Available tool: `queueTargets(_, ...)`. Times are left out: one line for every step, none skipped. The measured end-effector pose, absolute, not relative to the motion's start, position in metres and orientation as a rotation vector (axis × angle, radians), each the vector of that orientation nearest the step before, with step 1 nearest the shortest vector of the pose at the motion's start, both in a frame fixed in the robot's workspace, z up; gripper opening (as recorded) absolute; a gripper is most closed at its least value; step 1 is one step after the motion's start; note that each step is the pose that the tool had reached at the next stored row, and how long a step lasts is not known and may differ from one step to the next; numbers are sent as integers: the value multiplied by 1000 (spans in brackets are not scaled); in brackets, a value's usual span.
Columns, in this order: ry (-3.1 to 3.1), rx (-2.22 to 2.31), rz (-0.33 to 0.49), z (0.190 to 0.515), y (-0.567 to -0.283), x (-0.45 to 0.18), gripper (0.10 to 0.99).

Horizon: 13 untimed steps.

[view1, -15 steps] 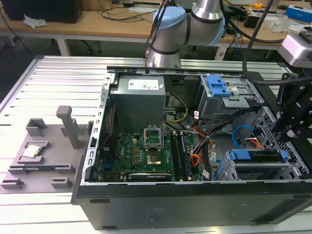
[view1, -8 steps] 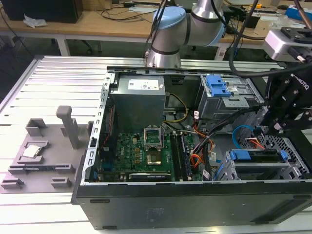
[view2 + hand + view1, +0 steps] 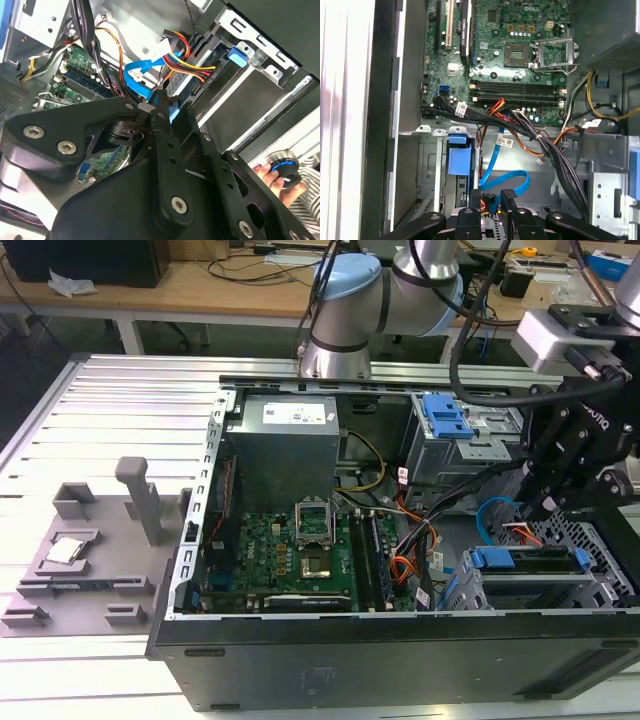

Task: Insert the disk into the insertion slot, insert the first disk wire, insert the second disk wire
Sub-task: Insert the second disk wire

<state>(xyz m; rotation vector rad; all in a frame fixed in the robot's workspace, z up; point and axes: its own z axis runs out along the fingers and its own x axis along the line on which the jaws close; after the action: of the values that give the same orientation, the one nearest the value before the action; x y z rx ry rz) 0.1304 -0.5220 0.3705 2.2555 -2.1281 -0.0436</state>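
The disk [image 3: 530,578] lies inside the insertion slot [image 3: 600,545] at the exterior view's lower right, its blue carrier [image 3: 522,559] along the open side. In the second wrist view the carrier's blue tab [image 3: 239,55] shows, and a red, yellow and black wire bundle [image 3: 192,64] ends in a black plug at the disk's edge. My gripper [image 3: 548,502] hangs just above the disk's rear. Its black fingers [image 3: 162,125] are part open around the end of a flat blue wire [image 3: 137,75]. The same blue wire [image 3: 507,181] loops between the fingertips [image 3: 509,197] in the first wrist view.
The open computer case holds a motherboard [image 3: 300,550], a power supply [image 3: 285,445] and a taller silver cage with a blue clip [image 3: 445,418]. Black cable bundles [image 3: 545,145] run close to the gripper. A person's hand [image 3: 277,182] holds a round knob outside the case. A grey fixture [image 3: 90,550] sits on the table.
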Motion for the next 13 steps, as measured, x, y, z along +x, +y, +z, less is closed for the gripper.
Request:
queueTargets(-2121,2262,-44,370,-522,129,302)
queueTargets(-2119,2264,-44,369,-522,128,302)
queueTargets(-2119,2264,-44,369,-522,128,302)
queueTargets(-2119,2264,-43,369,-522,128,302)
queueTargets(-2119,2264,-43,369,-522,128,302)
queueTargets(-2119,2264,-43,369,-522,127,286)
queueTargets(-2119,2264,-43,369,-522,127,165)
queueTargets(-2119,2264,-43,369,-522,127,165)
queueTargets(-2119,2264,-43,369,-522,127,165)
queueTargets(-2119,2264,-43,369,-522,127,165)
queueTargets(-2119,2264,-43,369,-522,127,165)
queueTargets(-2119,2264,-43,369,-522,127,165)
queueTargets(-2119,2265,-44,369,-522,127,165)
